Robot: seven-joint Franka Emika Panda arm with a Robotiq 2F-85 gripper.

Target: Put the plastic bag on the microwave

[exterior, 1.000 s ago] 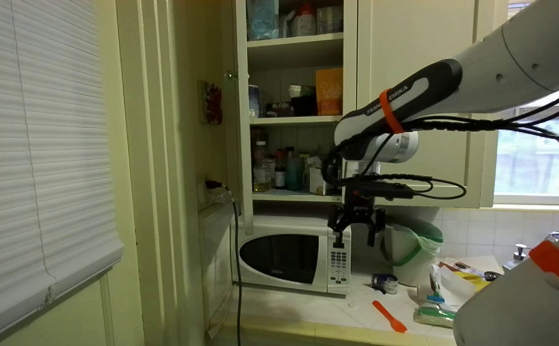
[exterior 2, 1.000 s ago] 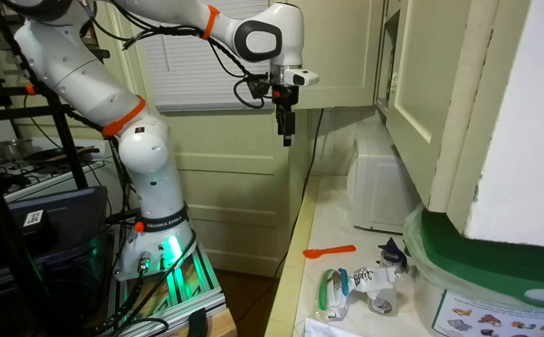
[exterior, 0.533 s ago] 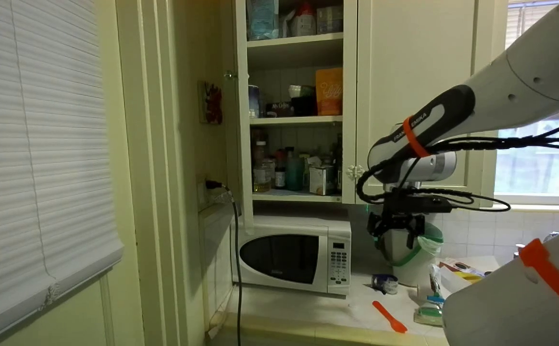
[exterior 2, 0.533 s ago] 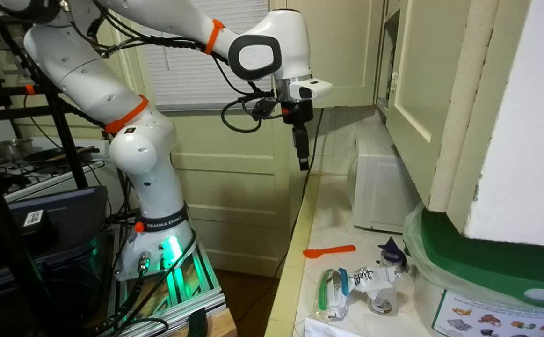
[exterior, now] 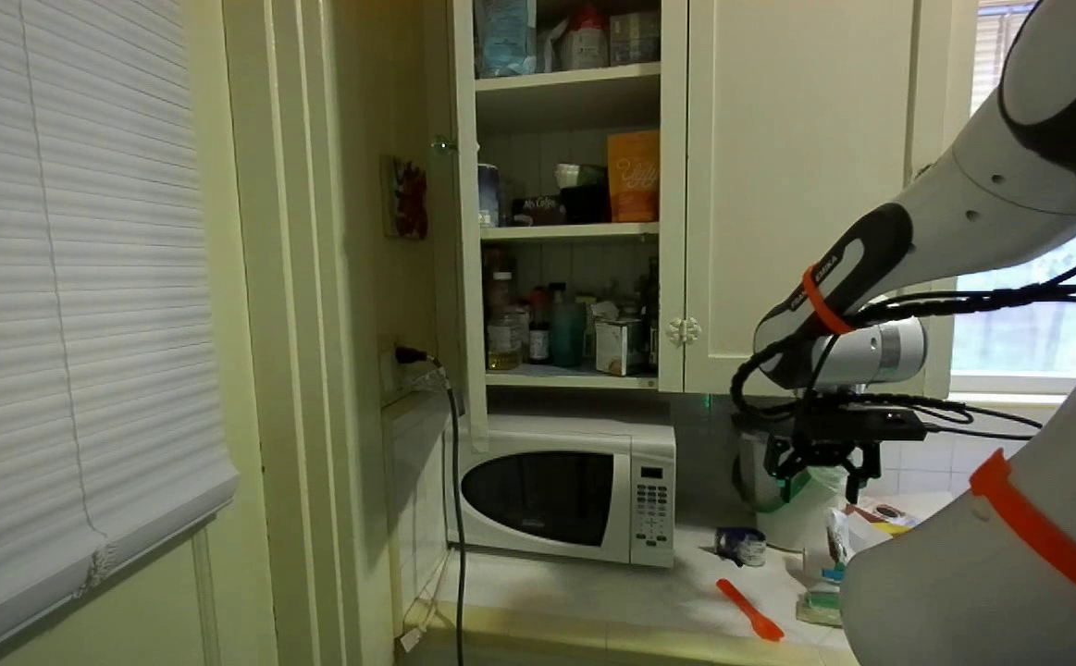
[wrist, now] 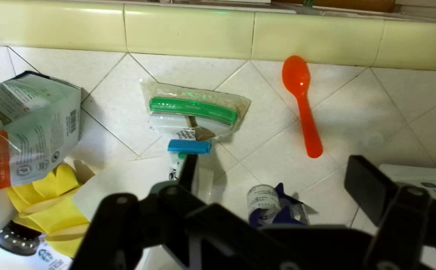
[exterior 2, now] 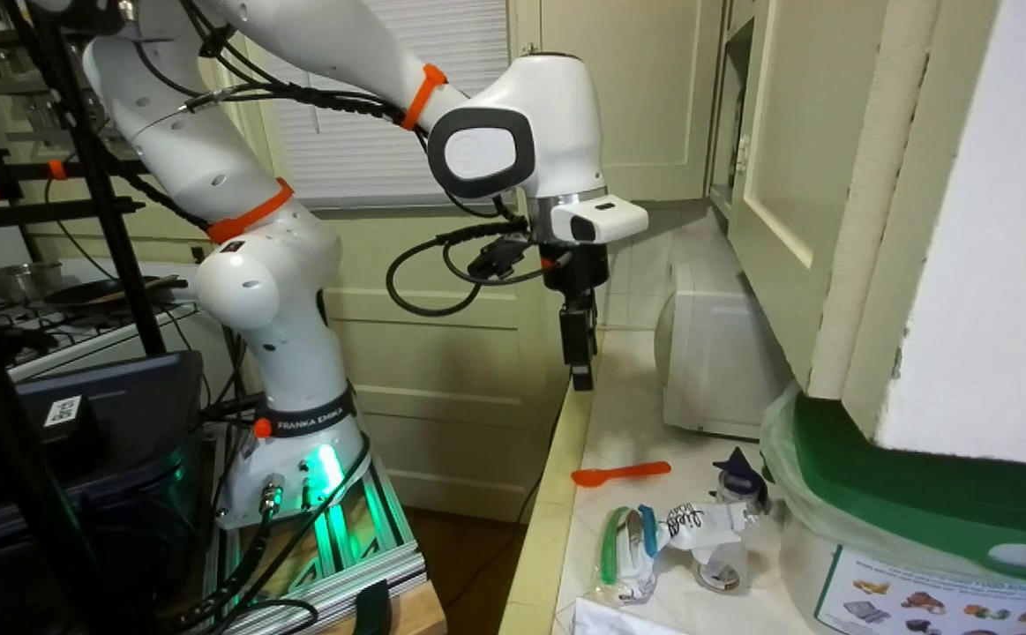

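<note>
Plastic bag [wrist: 176, 120], which I take to be the clear one with the green strip [wrist: 203, 109], lies on the tabletop [wrist: 356, 112] near the yellow edge [wrist: 188, 32], orange spoon [wrist: 306, 116] apart to one side, blue clip [wrist: 189, 146] right at its margin; can't tell if that clip is attached. Looks like pre-grasp to me: bag not picked up yet. In the wrist view you're not lined up: bag sits off toward one of the fingers [wrist: 369, 189], not centred in the gap. Shift until the strip is midway, then go straight down. As set, the fingers would close along the strip, so turn the wrist to pinch across it. Grab the strip, not the film; film will likely slip or bunch. Descend slow, hard tile below, and don't catch the blue clip. For the place later, the space between microwave [exterior: 538, 499] and cabinet [exterior: 760, 185] looks tight: come in from the front, release gently so the bag doesn't slide off, mind the black cord [exterior: 461, 555] hanging near it. Claw [wrist: 274, 178]: spread wide, nothing between the fingers, touching nothing I can see; it hangs above the tabletop in both exterior views.
</note>
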